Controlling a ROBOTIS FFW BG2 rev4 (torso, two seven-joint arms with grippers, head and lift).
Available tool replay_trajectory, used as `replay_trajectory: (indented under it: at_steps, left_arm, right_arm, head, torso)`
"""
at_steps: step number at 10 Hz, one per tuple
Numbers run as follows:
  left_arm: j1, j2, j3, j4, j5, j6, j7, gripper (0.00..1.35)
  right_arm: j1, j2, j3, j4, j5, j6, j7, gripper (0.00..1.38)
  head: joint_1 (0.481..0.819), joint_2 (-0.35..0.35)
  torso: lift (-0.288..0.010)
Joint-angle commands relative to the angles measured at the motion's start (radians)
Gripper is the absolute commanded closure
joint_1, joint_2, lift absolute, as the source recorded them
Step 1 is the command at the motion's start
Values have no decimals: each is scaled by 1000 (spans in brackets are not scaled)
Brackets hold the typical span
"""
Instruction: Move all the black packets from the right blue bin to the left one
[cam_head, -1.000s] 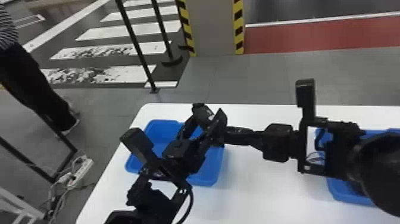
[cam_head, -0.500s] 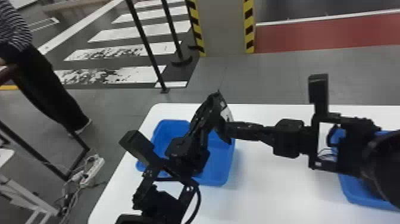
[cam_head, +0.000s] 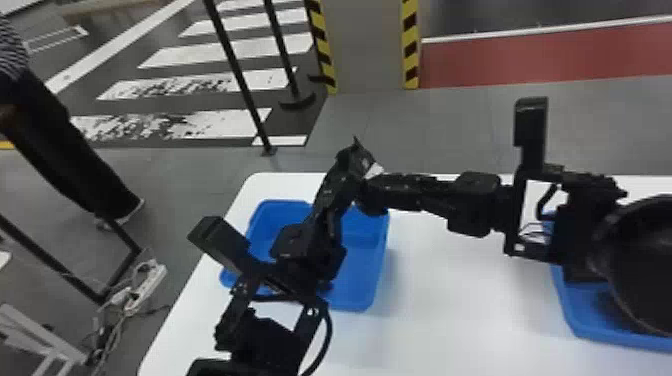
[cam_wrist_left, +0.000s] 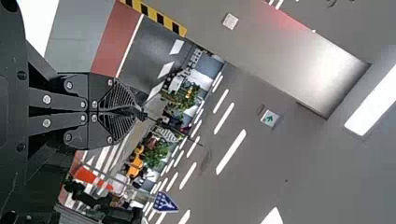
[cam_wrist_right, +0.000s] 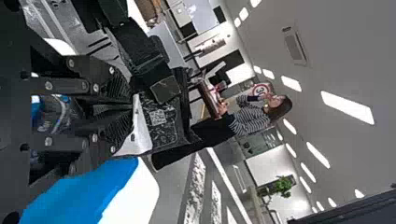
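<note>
right tool (cam_head: 367, 191) lets go of a black packet (cam_head: 354, 157) toward eleven o'clock in head view; left tool's (cam_head: 340, 182) fingers meet.

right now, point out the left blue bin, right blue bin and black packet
left blue bin (cam_head: 359, 272): head view, bare inside
right blue bin (cam_head: 602, 337): head view, near rim
black packet (cam_wrist_right: 164, 133): right wrist view, dark face below label

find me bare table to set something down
Bare table lies between the left blue bin and right blue bin, nearer than the right arm. It's crowded above the left bin, where the left gripper and right gripper, letting go of a black packet, come close.
</note>
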Motion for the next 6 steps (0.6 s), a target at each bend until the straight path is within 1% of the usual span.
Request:
replay_trajectory:
  at_steps: [1,2,3,4,5,6]
  left_arm:
    - [-4,-5,32,3,-32,-21,2,1216]
    - [3,-8,66,7,-75,-38,12,1216]
    - [1,-8,104,44,-125,-62,14,1216]
    - [-2,-8,126,98,-155,-89,15,1216]
    - [-14,-8,139,177,-190,-138,20,1216]
    - [-36,-8,147,280,-224,-205,20,1216]
  right_arm:
    - [22,9,-57,5,28,-47,21,131]
    - [81,16,-153,-42,102,-52,27,36]
    - [140,19,-232,-67,108,-52,27,140]
    - [201,19,-310,-96,134,-52,27,206]
    - [255,21,-382,-121,154,-52,26,239]
    - [297,24,-448,-143,201,-52,19,243]
  head:
    - [667,301]
    - [650,301]
    - [643,289]
    - [648,273]
    - [657,262]
    - [683,238]
  torso:
    - [-110]
    - [-110]
    - [-110]
    - [-110]
    - [-110]
    - [-110]
